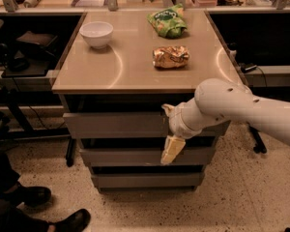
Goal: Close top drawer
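The top drawer [111, 124] is a wide grey front just under the tan tabletop [130, 71], with a dark gap above it. It sits only slightly out, close to the line of the lower fronts. My gripper [169, 130] is on the end of the white arm [241, 110], which reaches in from the right. It sits against the drawer front right of centre. Its pale fingers stand apart, one fingertip [166, 109] at the drawer's upper edge and the other [171, 151] hanging over the front below. It holds nothing.
On the tabletop are a white bowl [96, 34], a green bag [167, 22] and a brown crinkled snack bag [170, 57]. Two shorter grey drawer fronts [121, 156] lie below. A person's black shoes [34, 197] are at the lower left. Dark desks and cables flank the table.
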Action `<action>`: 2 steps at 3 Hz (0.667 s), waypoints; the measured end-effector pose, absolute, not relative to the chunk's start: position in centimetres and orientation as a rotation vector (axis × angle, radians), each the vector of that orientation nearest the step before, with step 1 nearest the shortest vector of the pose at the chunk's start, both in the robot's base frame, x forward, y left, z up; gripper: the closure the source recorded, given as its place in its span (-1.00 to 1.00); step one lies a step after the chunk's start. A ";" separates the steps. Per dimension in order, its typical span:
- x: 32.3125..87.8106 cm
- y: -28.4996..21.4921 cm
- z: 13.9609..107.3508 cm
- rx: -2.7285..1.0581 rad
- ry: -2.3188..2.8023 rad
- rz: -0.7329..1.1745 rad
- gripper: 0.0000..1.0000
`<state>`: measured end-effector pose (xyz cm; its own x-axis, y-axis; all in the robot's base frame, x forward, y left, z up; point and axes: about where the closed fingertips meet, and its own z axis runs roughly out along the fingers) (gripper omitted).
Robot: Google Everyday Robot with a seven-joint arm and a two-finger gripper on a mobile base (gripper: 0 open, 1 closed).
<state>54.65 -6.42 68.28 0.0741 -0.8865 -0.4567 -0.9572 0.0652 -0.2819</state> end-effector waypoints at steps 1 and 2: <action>54.6 -6.4 68.3 -1.832 1.824 0.175 -1.00; 53.3 -8.3 67.2 -1.782 1.883 0.200 -1.00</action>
<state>53.34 -8.34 67.22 0.0153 -0.8819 -0.4711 -0.9612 0.1168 -0.2499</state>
